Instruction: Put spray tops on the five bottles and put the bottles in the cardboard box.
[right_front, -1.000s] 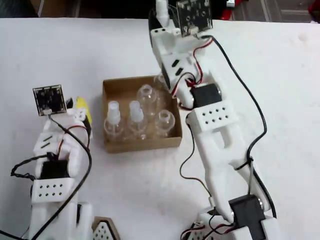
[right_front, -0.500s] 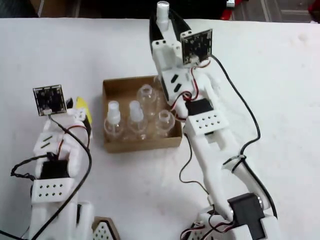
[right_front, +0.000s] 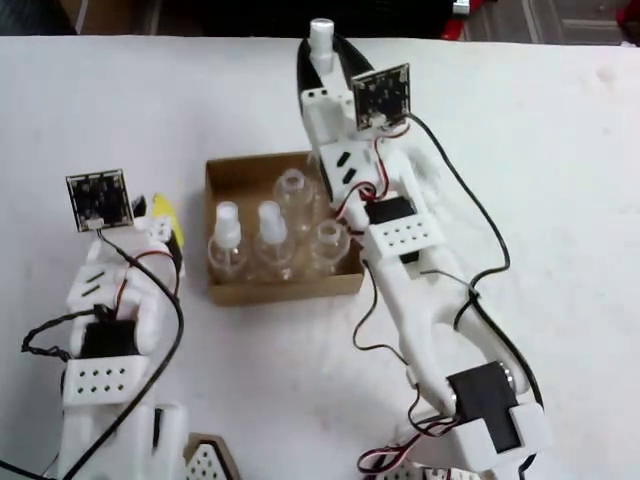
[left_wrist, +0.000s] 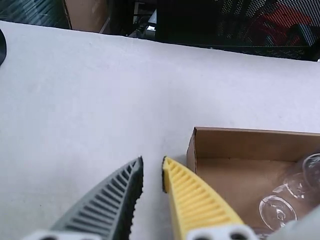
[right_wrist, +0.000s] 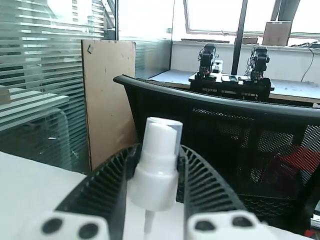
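From where I stood, the job looked roughly half done. The box (right_front: 238, 185) sat on the table (right_front: 540, 140) between the two arms, and I could count four bottles in it. Two of them, the topped bottles (right_front: 227, 238), stood side by side along the near wall with white sprayers already on. The other two, the bare bottles (right_front: 292, 190), had open necks, one toward the far side and one (right_front: 330, 242) in the near corner by the right arm. A fifth may have been hidden behind that arm; I couldn't tell.

The right claw (right_front: 322, 48) was raised beyond the box's far corner, clamped on a spray top (right_wrist: 156, 172) held upright with its tube hanging down between the black jaws. By my reckoning that top was meant for one of the open necks.

The left claw (left_wrist: 152, 167) hung low just beside the box's left wall, its jaws all but together with nothing between them. So at least two tops were left to fit.
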